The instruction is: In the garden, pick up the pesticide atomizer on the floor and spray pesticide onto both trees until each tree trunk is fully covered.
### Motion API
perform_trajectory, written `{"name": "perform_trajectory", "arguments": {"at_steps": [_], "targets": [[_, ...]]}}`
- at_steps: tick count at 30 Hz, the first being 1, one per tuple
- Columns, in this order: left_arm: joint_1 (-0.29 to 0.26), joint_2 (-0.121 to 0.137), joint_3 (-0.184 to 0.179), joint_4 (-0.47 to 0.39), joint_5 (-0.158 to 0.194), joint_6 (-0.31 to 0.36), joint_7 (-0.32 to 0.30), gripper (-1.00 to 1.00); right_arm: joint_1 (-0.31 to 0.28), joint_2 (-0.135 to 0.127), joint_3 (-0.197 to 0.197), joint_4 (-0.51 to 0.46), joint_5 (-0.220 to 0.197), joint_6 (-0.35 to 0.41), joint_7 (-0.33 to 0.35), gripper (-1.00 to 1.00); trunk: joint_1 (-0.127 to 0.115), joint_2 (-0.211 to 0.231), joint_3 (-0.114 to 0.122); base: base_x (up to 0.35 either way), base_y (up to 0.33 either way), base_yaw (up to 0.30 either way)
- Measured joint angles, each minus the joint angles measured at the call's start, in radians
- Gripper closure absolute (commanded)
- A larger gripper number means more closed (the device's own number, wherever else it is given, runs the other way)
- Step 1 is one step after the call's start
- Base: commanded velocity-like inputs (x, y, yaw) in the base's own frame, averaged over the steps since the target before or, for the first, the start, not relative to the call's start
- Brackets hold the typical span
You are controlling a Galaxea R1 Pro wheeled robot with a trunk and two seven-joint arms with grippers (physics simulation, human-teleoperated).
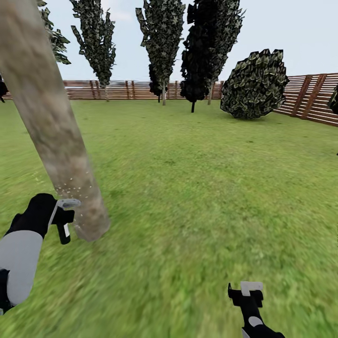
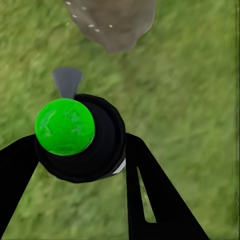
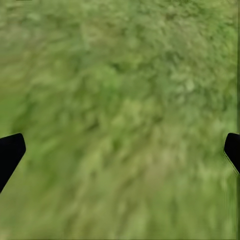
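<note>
The atomizer (image 2: 75, 135) is pinched by the left gripper (image 1: 63, 220), nozzle near the tree trunk (image 1: 51, 131), specks (image 1: 70, 190) low. Right gripper (image 1: 246, 293) fingers are spread, empty. Risk: upper trunk could be left uncovered w/o raising the aim.

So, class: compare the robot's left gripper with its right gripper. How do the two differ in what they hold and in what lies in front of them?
1. The left gripper is shut on the atomizer, with its green cap; the right gripper is open and holds nothing.
2. The left gripper points at the tree trunk, where white specks hang; the right gripper faces bare grass.
Both have black fingers.
</note>
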Motion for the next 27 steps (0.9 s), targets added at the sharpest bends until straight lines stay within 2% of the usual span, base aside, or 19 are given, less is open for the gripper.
{"name": "perform_trajectory", "arguments": {"at_steps": [3, 6, 8, 10, 11, 12, 14, 16, 19, 21, 27], "targets": [[0.001, 0.001, 0.002, 0.004, -0.007, 0.000, 0.000, 1.00, 0.000, 0.000, 0.000, -0.001, 0.000, 0.000, 0.000, -1.00, 0.000, 0.000, 0.000, 0.187, -0.176, 0.000], [0.016, 0.012, 0.025, 0.009, -0.011, -0.005, 0.004, 1.00, 0.000, 0.000, 0.000, -0.001, 0.000, 0.000, 0.001, -1.00, 0.000, 0.000, 0.000, 0.102, -0.056, 0.000], [0.063, 0.046, 0.041, 0.001, -0.021, -0.010, 0.005, 1.00, 0.000, 0.001, 0.000, 0.000, 0.000, 0.000, 0.001, -1.00, 0.000, 0.000, 0.000, 0.012, -0.006, 0.000], [0.083, 0.053, 0.042, 0.006, -0.007, -0.019, 0.005, 1.00, 0.000, 0.001, 0.000, 0.000, 0.000, 0.000, 0.001, -1.00, 0.000, 0.000, 0.000, 0.004, -0.002, 0.000], [0.093, 0.051, 0.042, 0.008, -0.004, -0.037, 0.006, 1.00, 0.000, 0.001, 0.000, 0.000, 0.000, 0.000, 0.001, -1.00, 0.000, 0.000, 0.000, 0.000, 0.000, 0.000], [0.102, 0.033, 0.043, 0.010, 0.006, -0.064, 0.006, 1.00, 0.000, 0.001, 0.000, 0.000, 0.000, 0.000, 0.001, -1.00, 0.000, 0.000, 0.000, 0.000, 0.000, 0.000], [0.104, 0.002, 0.044, 0.005, 0.005, -0.072, 0.006, 1.00, 0.000, 0.001, 0.000, 0.000, 0.000, 0.000, 0.001, -1.00, 0.000, 0.000, 0.000, 0.000, 0.000, 0.000], [0.105, -0.013, 0.045, 0.002, 0.001, -0.075, 0.006, 1.00, 0.000, 0.001, 0.000, 0.000, 0.000, 0.000, 0.001, -1.00, 0.000, 0.000, 0.000, 0.000, 0.000, 0.000], [0.108, -0.005, 0.045, 0.009, -0.009, -0.079, 0.007, 1.00, 0.000, 0.001, 0.000, 0.000, 0.000, 0.000, 0.001, -1.00, 0.000, 0.000, 0.000, 0.000, 0.000, 0.000], [0.131, 0.002, 0.049, 0.009, -0.008, -0.083, 0.007, 1.00, 0.000, 0.000, 0.000, 0.000, 0.000, 0.000, 0.001, -1.00, 0.000, 0.000, 0.000, 0.000, 0.000, 0.000], [0.146, -0.005, 0.050, 0.011, -0.004, -0.086, 0.006, 1.00, 0.000, 0.001, 0.000, 0.000, 0.001, 0.000, 0.000, -1.00, 0.000, 0.000, 0.000, 0.104, -0.127, 0.000]]}}
